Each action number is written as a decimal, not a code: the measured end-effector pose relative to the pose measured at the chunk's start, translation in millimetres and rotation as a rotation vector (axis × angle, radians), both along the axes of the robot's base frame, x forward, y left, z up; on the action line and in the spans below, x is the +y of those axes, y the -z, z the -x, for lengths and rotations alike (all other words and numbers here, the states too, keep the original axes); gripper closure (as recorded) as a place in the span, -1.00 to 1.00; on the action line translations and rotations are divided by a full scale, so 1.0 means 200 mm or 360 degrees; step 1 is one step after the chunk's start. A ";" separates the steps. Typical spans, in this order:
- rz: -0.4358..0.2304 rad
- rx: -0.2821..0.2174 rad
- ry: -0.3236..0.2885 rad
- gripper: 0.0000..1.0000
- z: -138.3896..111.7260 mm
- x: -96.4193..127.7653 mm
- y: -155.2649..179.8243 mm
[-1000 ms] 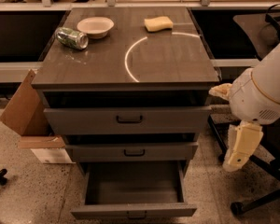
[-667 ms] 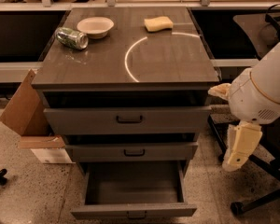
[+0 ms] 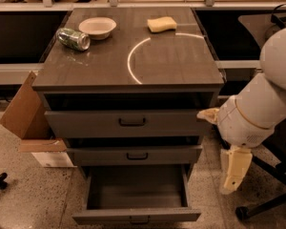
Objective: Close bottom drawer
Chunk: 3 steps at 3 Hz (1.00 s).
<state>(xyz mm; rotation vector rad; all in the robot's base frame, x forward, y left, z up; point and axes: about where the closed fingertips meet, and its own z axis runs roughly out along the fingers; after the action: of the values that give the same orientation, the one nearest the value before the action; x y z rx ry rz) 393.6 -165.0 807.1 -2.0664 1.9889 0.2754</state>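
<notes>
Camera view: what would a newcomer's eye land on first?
The bottom drawer stands pulled far out of the cabinet. At right looms the big white arm, its gripper hanging beside the cabinet, apart from the drawer. On top lie a can, bowl and sponge.

On the cabinet top (image 3: 176, 68) — tipped can (image 3: 73, 38), white bowl (image 3: 97, 27), yellow sponge (image 3: 162, 24) — cardboard box (image 3: 25, 109) alongside.

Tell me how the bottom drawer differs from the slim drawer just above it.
The bottom drawer is pulled far out, showing its inside; the middle drawer is pushed in, only its front showing. The bottom drawer's handle sits at the picture's lower edge, barely seen; the middle drawer's black handle shows plainly. Both have low grey-brown fronts. The gripper hangs right of the cabinet, away from both handles.
</notes>
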 end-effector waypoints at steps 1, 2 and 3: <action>-0.0055 0.0093 -0.0112 -1.00 0.08 0.09 0.22; -0.0118 0.0233 -0.0170 -1.00 0.18 0.19 0.47; -0.0118 0.0233 -0.0170 -1.00 0.18 0.19 0.47</action>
<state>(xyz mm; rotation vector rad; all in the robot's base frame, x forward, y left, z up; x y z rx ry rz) 357.7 -126.9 713.3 -2.1650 1.9186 0.5278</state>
